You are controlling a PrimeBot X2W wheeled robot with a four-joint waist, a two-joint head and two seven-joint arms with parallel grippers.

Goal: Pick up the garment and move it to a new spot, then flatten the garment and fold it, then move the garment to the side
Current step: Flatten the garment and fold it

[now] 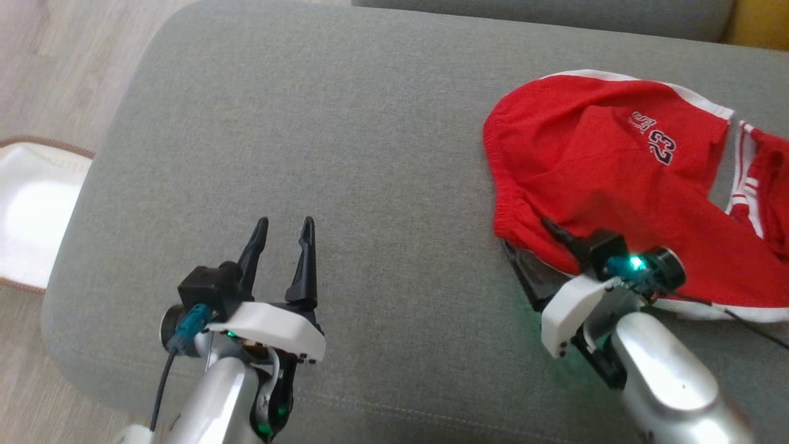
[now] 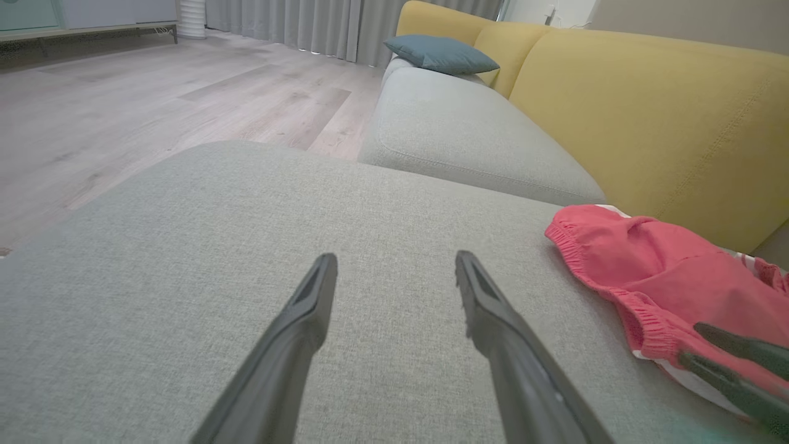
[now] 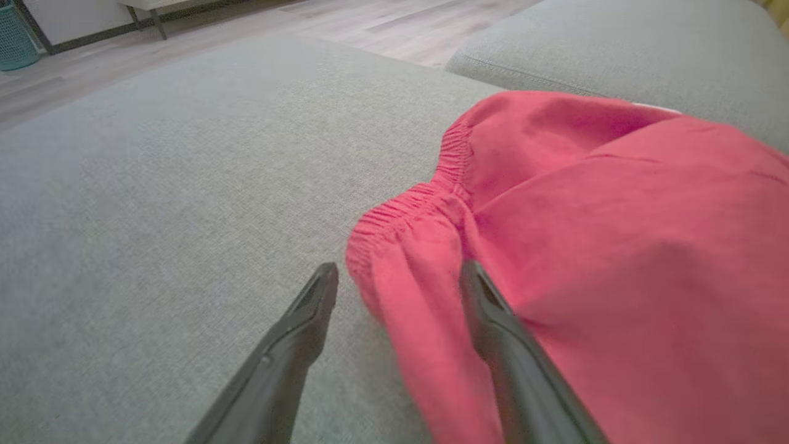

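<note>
one garment [image 1: 592, 166], two tools [image 1: 286, 222] [image 3: 399, 270], one pillow [image 2: 441, 54]

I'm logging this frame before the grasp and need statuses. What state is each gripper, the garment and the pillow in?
Red shorts: crumpled, unfolded, lying on the grey seat cushion.
Left gripper: open, holding nothing, over bare cushion.
Right gripper: open, fingers either side of the shorts' elastic waistband edge, not yet closed.
Blue pillow: lying on the next seat cushion, untouched.
</note>
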